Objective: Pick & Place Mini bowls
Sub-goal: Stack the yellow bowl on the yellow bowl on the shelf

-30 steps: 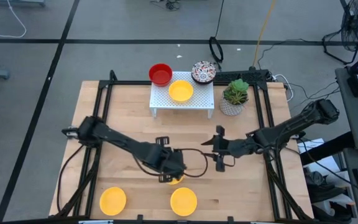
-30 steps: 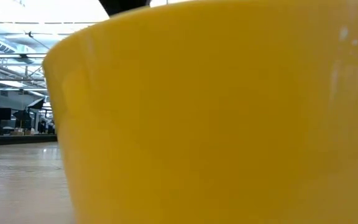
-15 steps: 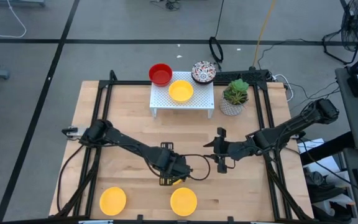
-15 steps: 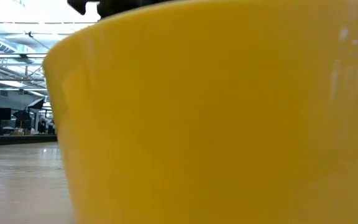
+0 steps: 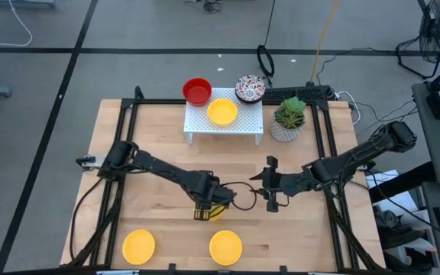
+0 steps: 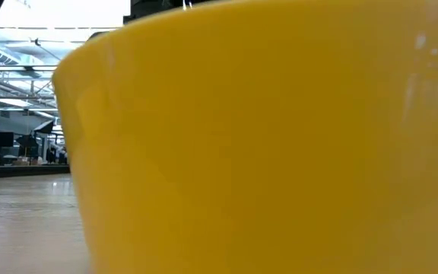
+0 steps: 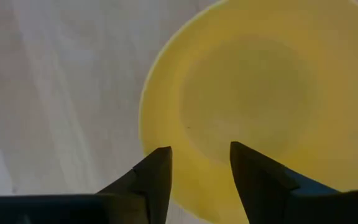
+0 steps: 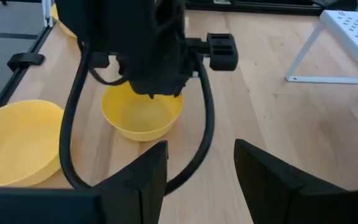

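In the high view my left gripper [image 5: 208,203] hovers over a yellow mini bowl [image 5: 215,214] at the table's middle, toward the near edge. The left wrist view looks down into this bowl [image 7: 260,106]. The open fingers stand over its rim side, and I see no touch. The right wrist view shows the same bowl [image 8: 142,116] resting on its base under the left gripper [image 8: 151,87]. My right gripper [image 5: 272,188] waits open to the bowl's right. Two more yellow bowls [image 5: 138,246] [image 5: 225,246] sit at the near edge. A yellow [image 5: 221,111], a red [image 5: 197,91] and a floral bowl [image 5: 250,88] are at the white rack [image 5: 197,130].
A potted green plant [image 5: 289,118] stands right of the rack. A black frame [image 5: 128,114] runs along the table's sides. In the low view the near-edge yellow bowl [image 6: 265,144] fills the picture. Bare wood lies between the rack and the grippers.
My left arm has shifted above the yellow bowl: its gripper came down toward the bowl. The right arm has kept still.
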Available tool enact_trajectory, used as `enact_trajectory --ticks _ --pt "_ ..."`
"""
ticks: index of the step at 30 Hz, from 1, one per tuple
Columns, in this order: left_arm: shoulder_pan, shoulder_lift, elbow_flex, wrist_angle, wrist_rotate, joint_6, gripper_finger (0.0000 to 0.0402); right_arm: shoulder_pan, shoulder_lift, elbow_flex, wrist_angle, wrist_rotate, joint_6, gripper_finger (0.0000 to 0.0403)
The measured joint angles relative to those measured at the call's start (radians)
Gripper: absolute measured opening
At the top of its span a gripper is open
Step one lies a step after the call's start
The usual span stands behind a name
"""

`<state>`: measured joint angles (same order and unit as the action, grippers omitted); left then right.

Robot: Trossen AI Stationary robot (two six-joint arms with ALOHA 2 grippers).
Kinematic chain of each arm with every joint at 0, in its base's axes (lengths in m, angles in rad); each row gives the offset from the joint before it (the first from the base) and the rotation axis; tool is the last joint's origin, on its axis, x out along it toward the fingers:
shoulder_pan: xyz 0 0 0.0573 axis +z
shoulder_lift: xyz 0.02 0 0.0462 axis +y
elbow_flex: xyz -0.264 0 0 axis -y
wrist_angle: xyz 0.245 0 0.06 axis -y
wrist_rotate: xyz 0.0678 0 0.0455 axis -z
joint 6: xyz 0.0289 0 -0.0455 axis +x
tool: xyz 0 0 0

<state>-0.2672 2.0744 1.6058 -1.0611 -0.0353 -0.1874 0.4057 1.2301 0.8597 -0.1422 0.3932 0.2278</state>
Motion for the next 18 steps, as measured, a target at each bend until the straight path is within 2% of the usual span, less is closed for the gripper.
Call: enact_trajectory --ticks 7,14,18 --pt "0.006 0.0 -0.009 0.016 -0.005 0.038 0.0163 -0.035 0.0 0.0 0.002 -0.001 -0.003 0.0171" --pt "-0.012 -0.056 0.0 0.042 -0.123 0.088 0.0161 -0.058 0.0 0.001 0.001 -0.004 -0.003 0.0171" --pt "-0.006 -0.082 0.001 0.071 -0.143 0.101 0.0161 -0.058 0.001 0.001 -0.009 -0.004 -0.004 0.0171"
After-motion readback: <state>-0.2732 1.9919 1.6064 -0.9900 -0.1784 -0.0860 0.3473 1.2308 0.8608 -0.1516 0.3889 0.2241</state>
